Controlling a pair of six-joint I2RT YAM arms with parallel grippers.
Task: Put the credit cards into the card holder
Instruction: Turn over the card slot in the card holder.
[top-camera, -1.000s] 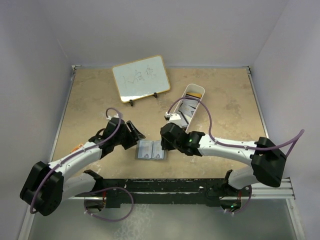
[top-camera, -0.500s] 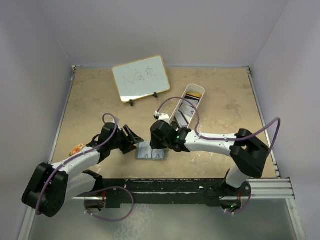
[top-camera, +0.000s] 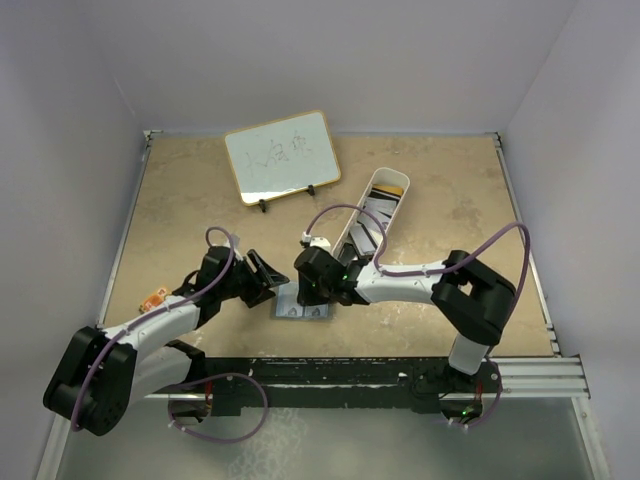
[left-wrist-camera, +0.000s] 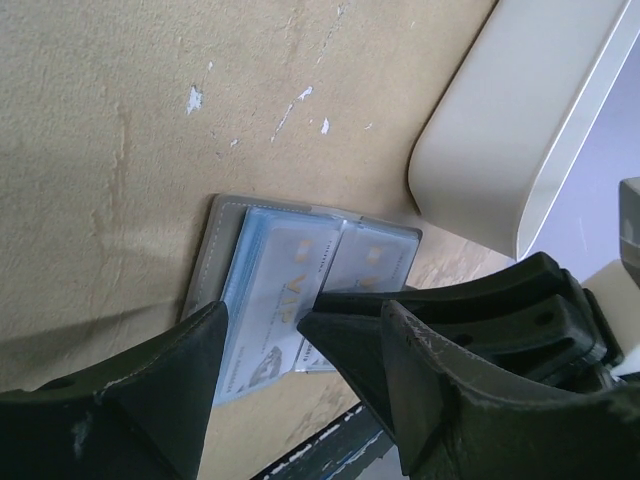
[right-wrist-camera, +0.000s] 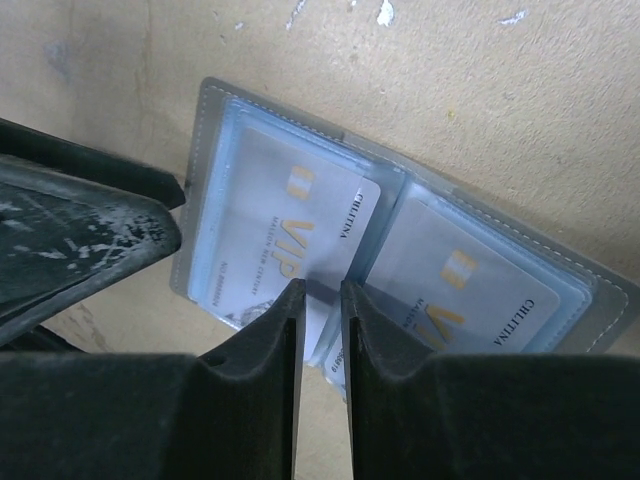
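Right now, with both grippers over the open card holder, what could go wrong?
The left gripper and right gripper crowd together above the card holder, so they could collide. The right gripper's tips sit at a sleeved card; a push might buckle it or slide the holder.
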